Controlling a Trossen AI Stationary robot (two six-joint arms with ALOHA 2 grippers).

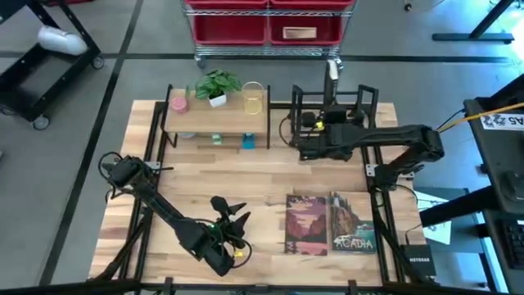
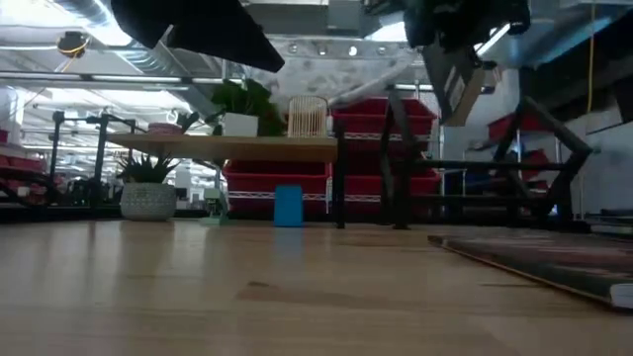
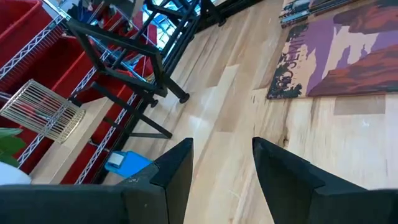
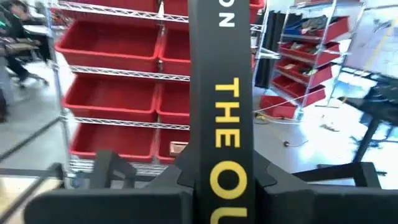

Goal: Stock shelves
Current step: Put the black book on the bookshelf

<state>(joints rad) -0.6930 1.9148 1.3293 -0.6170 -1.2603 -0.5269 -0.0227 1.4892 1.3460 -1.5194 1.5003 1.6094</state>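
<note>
The wood-topped shelf (image 1: pixel 217 115) stands at the far left of the table and carries a plant (image 1: pixel 216 85), a pink cup (image 1: pixel 178 102) and a yellow wire basket. The black rack (image 1: pixel 332 111) stands to its right. My right gripper (image 1: pixel 329 105) is over the rack, shut on a black book (image 4: pixel 224 106) with yellow letters on its spine. Two picture books (image 1: pixel 307 223) (image 1: pixel 352 221) lie flat near the front edge. To their left, low over the table, my left gripper (image 1: pixel 229 215) is open with nothing between its fingers. My right gripper pinches the black book between its two fingers, one on each cover beside the spine (image 4: pixel 225 186). The fingers lie along the book and point toward the table's far side. In the low view the book (image 2: pixel 460 84) hangs tilted above the rack (image 2: pixel 475 168), clear of the table.
A blue block (image 1: pixel 247 142) and a small green thing (image 1: pixel 216 139) sit under the shelf's top. A wheeled metal cart with red bins (image 1: pixel 266 29) stands beyond the far edge. Bare wood lies between the shelf and the flat books.
</note>
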